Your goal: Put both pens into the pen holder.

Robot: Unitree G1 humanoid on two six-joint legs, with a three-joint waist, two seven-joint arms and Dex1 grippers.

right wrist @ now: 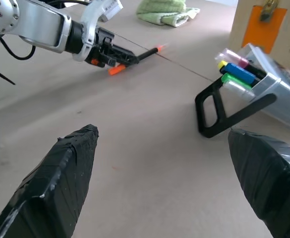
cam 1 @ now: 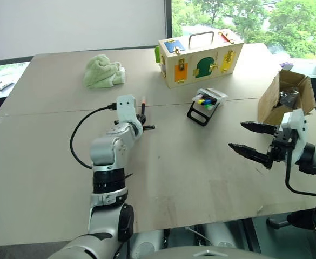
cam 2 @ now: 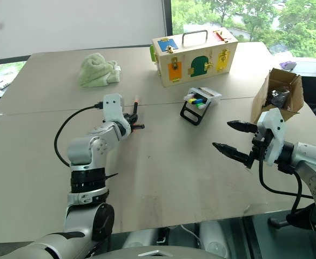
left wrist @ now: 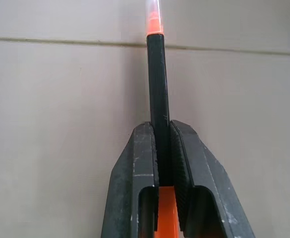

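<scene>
A: What's on the table (cam 1: pixel 201 178), biggest first?
B: The wooden box (cam 1: pixel 200 56) at the far edge, then the cardboard box (cam 1: pixel 285 97) to its right, and the pen holder (cam 1: pixel 206 104) just before the wooden box.
A: And the hands?
B: The left hand (left wrist: pixel 163 148) is clamped on the orange-capped pen (left wrist: pixel 157 79), down at the table. The right hand (cam 1: pixel 248 138) is spread wide, holding nothing.

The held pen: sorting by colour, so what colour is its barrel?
Black, with orange ends; the pen shows best in the left wrist view.
</scene>
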